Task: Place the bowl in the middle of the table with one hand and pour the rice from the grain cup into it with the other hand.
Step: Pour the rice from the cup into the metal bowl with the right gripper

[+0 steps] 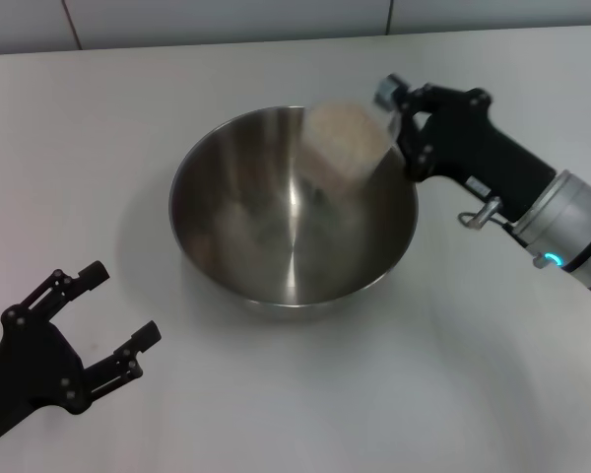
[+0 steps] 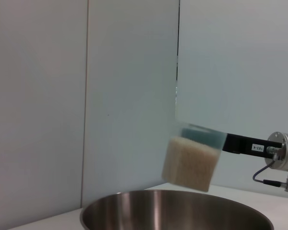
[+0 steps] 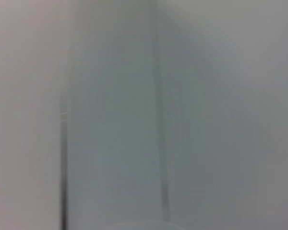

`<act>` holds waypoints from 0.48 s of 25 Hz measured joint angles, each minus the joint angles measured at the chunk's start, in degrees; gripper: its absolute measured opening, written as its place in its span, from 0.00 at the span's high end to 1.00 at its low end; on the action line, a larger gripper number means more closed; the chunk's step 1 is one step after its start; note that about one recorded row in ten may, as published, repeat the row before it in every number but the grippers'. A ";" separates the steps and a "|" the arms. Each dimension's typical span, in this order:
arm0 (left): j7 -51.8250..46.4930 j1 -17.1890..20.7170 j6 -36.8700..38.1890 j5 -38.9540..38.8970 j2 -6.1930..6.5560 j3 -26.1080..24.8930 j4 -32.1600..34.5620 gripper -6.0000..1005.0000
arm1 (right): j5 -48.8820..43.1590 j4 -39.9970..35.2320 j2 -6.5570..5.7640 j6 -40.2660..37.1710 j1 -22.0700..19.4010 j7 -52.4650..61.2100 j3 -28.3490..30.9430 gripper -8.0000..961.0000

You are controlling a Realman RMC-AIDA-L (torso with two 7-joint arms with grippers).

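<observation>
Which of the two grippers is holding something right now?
The right gripper: it grips the grain cup of rice, tilted over the bowl. The left gripper sits open and empty, apart from the bowl.

Left end effector (image 1: pixel 118 320) spread low; right end effector (image 1: pixel 394 123) clamped, raised

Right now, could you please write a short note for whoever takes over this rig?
Left gripper: open, empty, low over the table on the near left.
Right gripper: shut on the grain cup, held tilted above the bowl's far right rim.
Bowl: placed mid-table.
Rice: mostly in the cup; whether any has landed in the bowl cannot be told.
Still to do: finish the pour.
</observation>
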 joint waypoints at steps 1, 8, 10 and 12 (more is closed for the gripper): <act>0.00 0.00 0.01 0.08 0.00 0.01 0.00 0.13 | -1.50 -0.41 -0.11 -0.28 0.44 0.65 0.00 0.98; 0.00 0.00 0.30 0.47 0.00 0.14 0.00 0.13 | -8.87 -3.41 -0.63 -1.61 3.50 4.81 0.00 0.98; 0.00 0.00 0.34 0.47 0.00 0.15 0.00 0.13 | -9.53 -3.58 -0.69 -1.63 3.86 5.04 -0.01 0.98; 0.05 0.00 0.34 0.49 0.00 0.33 0.00 0.13 | -9.62 -3.70 -0.69 -1.58 4.02 5.06 0.00 0.98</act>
